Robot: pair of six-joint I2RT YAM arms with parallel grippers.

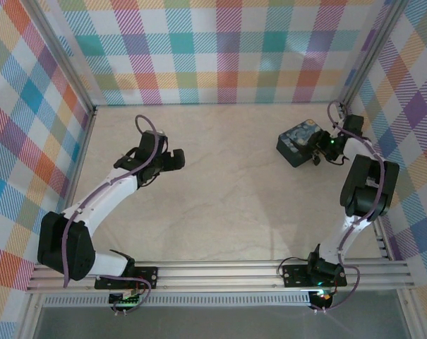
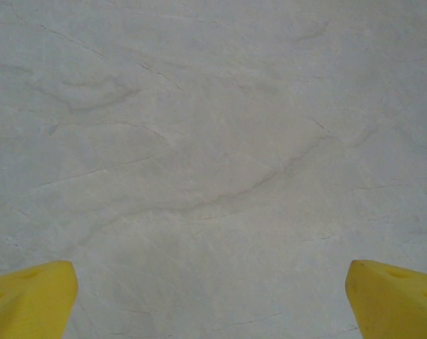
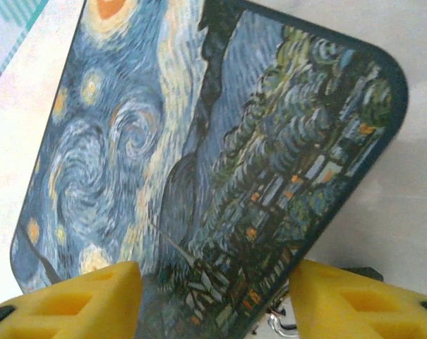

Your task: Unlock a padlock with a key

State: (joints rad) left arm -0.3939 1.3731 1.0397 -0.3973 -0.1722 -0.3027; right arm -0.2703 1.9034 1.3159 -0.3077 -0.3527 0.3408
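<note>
Marbled table (image 1: 227,183), far right corner: right claw (image 3: 213,282) stands half-open astride the tin (image 3: 199,141), grip unclear; left claw (image 2: 209,282) wide, empty; key likely thin, slippery, pinch its ring

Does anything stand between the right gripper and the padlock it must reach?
Yes: the dark-blue tin lies directly before the right gripper, its printed face between the fingers. A small silvery piece peeks beneath its edge; too small to identify.
</note>
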